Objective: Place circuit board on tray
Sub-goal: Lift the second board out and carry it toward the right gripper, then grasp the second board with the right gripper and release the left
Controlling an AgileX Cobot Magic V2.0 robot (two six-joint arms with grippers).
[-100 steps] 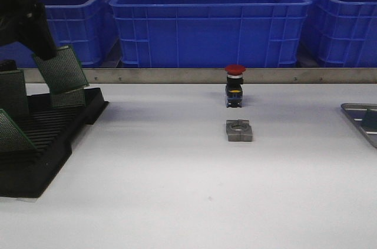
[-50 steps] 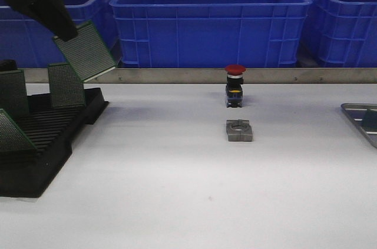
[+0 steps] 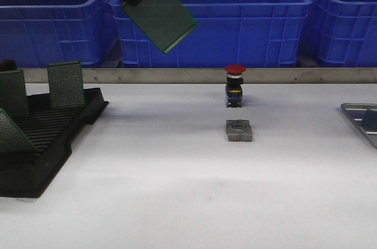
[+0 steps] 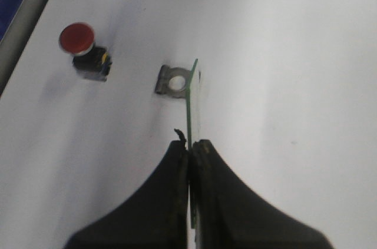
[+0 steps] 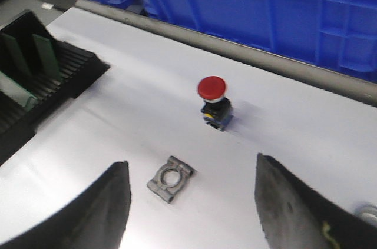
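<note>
A green perforated rectangular circuit board (image 3: 159,13) hangs tilted high above the white table (image 3: 177,190), pinched at one edge by the black left gripper (image 4: 189,153). The silvery-grey ribbed metal tray (image 3: 360,118) lies far right. The right gripper (image 5: 191,202) is spread wide, empty, high up and well to the right of a grey metal bracket (image 5: 171,178) and red-capped push button (image 5: 213,103).

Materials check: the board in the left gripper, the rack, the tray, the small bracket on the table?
Circuit board: looks like green laminate perfboard with a fine dot grid, thin edge-on from the left wrist. Rack: probably matte black moulded plastic, finely slotted. Tray: apparently silvery-grey metal with a dull sheen and raised rim. Bracket: grey, likely cast metal, rough matte surface around a round bore.
</note>
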